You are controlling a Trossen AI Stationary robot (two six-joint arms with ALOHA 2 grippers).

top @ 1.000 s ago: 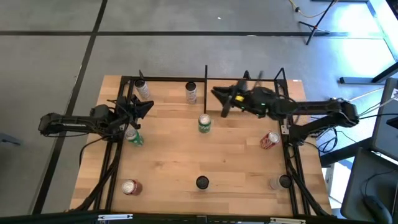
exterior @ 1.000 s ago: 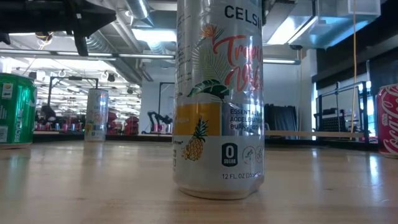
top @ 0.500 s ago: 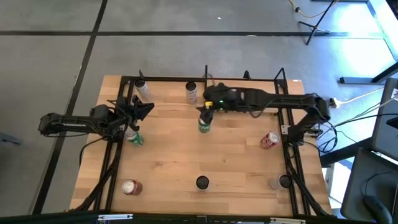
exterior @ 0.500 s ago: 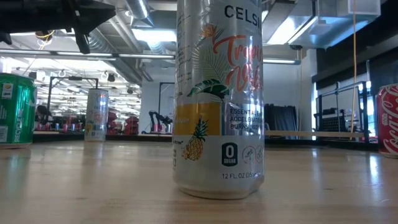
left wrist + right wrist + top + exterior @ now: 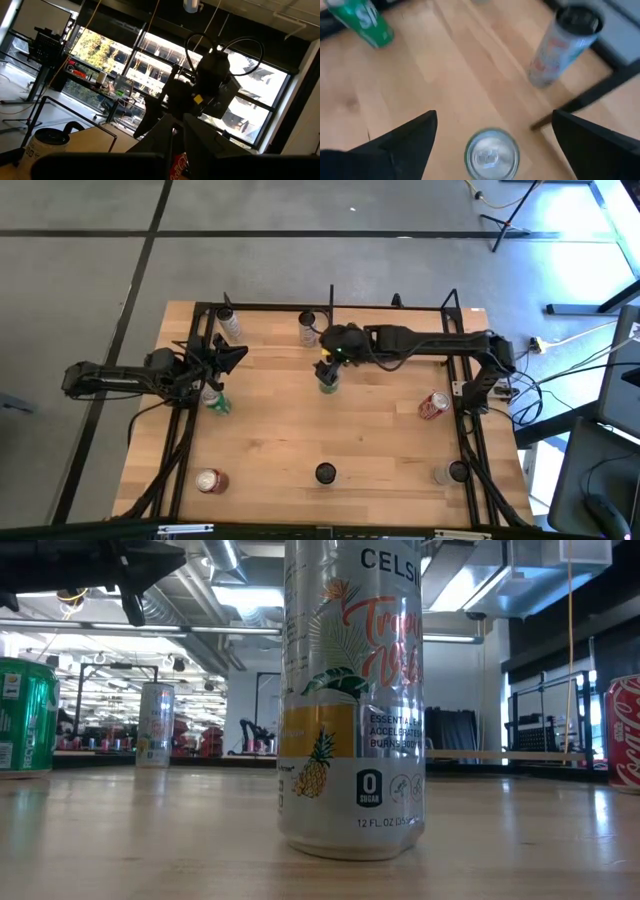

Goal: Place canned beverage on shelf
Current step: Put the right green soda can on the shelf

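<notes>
The right gripper (image 5: 328, 361) is held directly above the green can (image 5: 328, 380) standing near the table's middle, and in the right wrist view its two dark fingers (image 5: 410, 140) are seen spread wide apart, one to each side of the can's silver top (image 5: 491, 156), without touching it; this is judged to be the line-up for a grasp from above. The can is upright on the bare tabletop (image 5: 380, 440), well forward of the rear rail and not yet on the shelf, whose board cannot be picked out with certainty here. The left gripper (image 5: 215, 362) is parked at the table's left edge near another green can (image 5: 216, 401); its fingers are shut. No container is seen to hold anything: a slim silver can (image 5: 307, 328) stands by the back rail, and a tall pineapple-printed can (image 5: 350, 700) fills the low view. Every can visible appears sealed.
</notes>
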